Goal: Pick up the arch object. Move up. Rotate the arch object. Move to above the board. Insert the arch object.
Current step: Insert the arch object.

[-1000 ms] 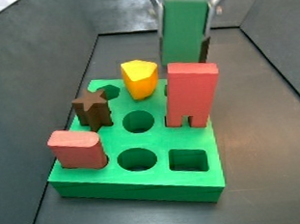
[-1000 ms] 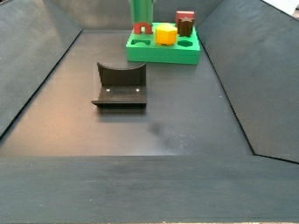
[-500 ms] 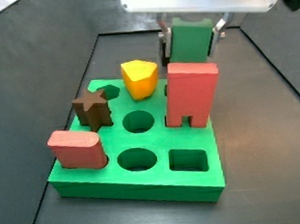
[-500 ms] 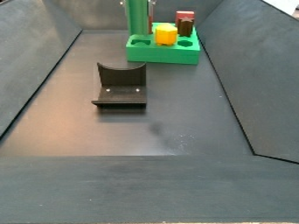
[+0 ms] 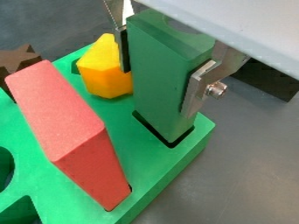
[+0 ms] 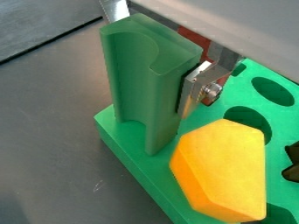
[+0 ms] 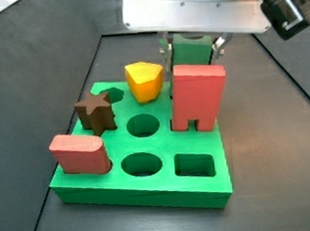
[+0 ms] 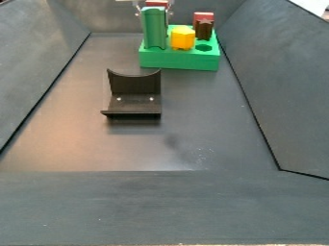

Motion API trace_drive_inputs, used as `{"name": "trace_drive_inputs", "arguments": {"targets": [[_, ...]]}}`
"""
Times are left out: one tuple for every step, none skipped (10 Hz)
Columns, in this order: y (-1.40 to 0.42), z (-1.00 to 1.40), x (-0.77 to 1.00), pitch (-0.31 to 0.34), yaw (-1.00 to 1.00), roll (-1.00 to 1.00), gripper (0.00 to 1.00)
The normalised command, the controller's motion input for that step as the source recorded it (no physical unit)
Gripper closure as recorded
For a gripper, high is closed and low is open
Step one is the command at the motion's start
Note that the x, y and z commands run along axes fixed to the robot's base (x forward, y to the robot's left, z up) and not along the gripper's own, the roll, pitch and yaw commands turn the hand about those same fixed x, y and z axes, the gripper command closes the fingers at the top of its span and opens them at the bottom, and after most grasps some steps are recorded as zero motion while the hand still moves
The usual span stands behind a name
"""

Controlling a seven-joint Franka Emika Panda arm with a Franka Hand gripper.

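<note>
The gripper fingers clasp the green arch object, part-seated in the board's far corner slot; press straight down, keeping it upright.

The board lies on the floor at the far end of the bin; the fixture stands on the floor nearer the camera, well apart from it. The arch object stands upright in a slot at a corner of the board, clamped between the fingers of the gripper; just beside it sit a faceted block and a tall arched block; a star piece and a low block occupy the opposite side.
</note>
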Motion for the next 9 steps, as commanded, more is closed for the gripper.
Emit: {"name": "trace_drive_inputs", "arguments": {"targets": [[-0.02,-0.17,0.00,0.017,0.00,0.04,1.00],[-0.05,-0.17,0.00,0.000,0.00,0.00,1.00],[-0.09,-0.20,0.10,0.000,-0.05,0.00,1.00],[-0.08,-0.21,0.09,0.000,-0.09,-0.01,1.00],[-0.04,-0.23,0.13,0.000,-0.13,-0.06,1.00],[0.00,-0.24,0.10,0.000,-0.15,-0.10,1.00],[0.00,-0.27,0.05,0.000,-0.09,-0.06,1.00],[0.00,-0.30,0.00,0.000,-0.03,-0.05,1.00],[0.06,-0.34,0.00,0.000,0.00,-0.07,1.00]]}}
